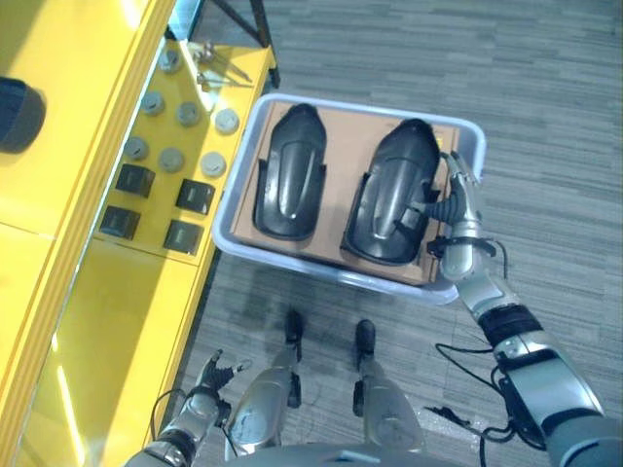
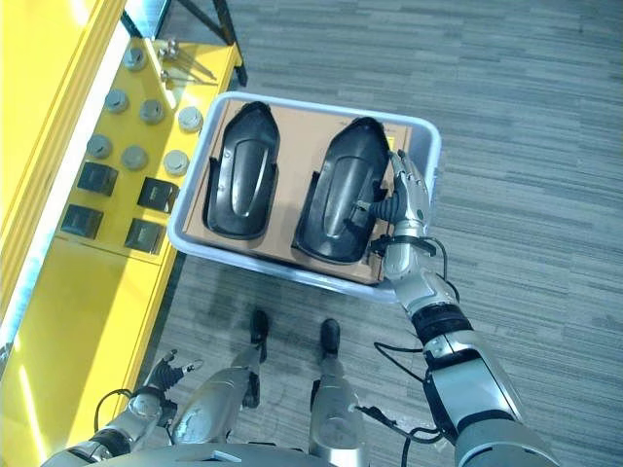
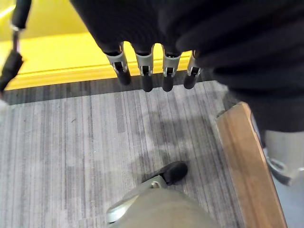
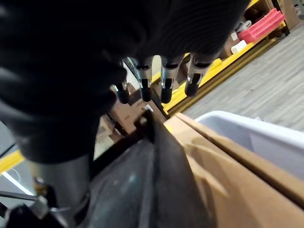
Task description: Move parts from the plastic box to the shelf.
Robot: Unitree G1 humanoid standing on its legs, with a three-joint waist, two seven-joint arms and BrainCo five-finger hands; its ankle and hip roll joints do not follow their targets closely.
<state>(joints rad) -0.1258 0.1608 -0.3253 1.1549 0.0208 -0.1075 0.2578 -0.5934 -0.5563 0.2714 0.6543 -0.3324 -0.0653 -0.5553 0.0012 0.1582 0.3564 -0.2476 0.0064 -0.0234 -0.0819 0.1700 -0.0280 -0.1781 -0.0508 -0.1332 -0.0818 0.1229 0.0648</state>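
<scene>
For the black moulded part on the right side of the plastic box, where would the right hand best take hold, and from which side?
Probably the outer long edge of the right black moulded part, approached from the robot's right. The part lies flat and lengthwise on the brown cardboard liner of the pale plastic box, with side flanges along its length. The right hand hovers at that edge, fingers extended, while the second black part blocks the inner side.

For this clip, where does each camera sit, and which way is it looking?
Left eye view: on the head, looking down at the plastic box holding two black parts, beside the yellow shelf; both arms show.
Right eye view: same scene, slightly offset; right robot hand over the right-hand part.
Left wrist view: along the left robot hand, straight fingers over grey floor.
Right wrist view: along the right robot hand's relaxed fingers, just above that part.
Shared by both eye views and the right wrist view: box, parts.
</scene>
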